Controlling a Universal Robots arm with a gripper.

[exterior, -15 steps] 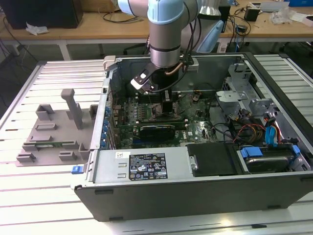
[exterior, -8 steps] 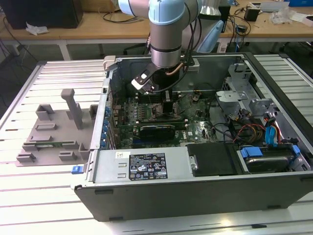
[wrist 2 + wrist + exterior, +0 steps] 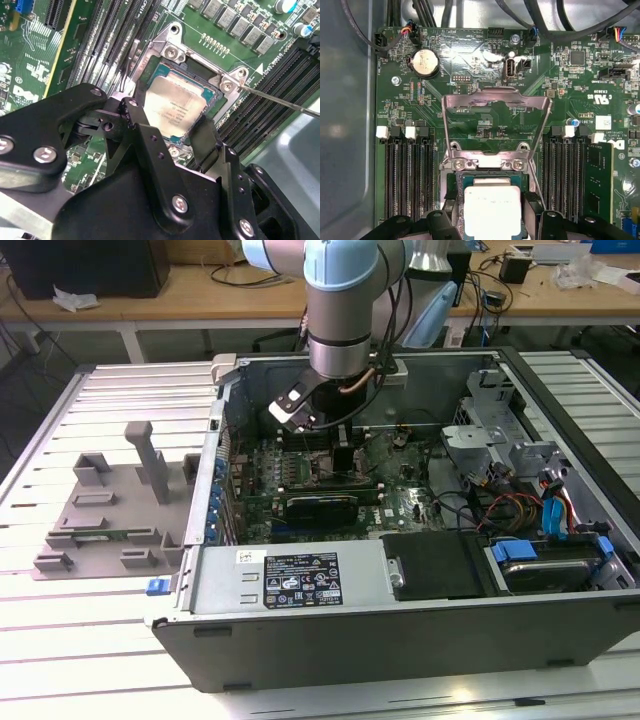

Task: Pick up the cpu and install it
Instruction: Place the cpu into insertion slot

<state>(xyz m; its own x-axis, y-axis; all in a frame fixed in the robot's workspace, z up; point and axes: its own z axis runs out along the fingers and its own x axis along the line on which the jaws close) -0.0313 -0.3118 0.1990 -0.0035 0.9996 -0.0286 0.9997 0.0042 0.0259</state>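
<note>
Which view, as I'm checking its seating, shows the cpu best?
The second wrist view: the cpu shows most of its top, socket around it. The first wrist view cuts the cpu at the edge.

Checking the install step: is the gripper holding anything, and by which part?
The gripper holds nothing: it is open above the cpu, at the open socket.

Pale blue caps on a silver-grey cylindrical robot arm (image 3: 340, 310), hung with black cables (image 3: 392, 312) and a copper-coloured fitting (image 3: 355, 386) at the wrist; matte black claw (image 3: 172, 120) of jointed plates, studded with silver screws (image 3: 180, 203).
</note>
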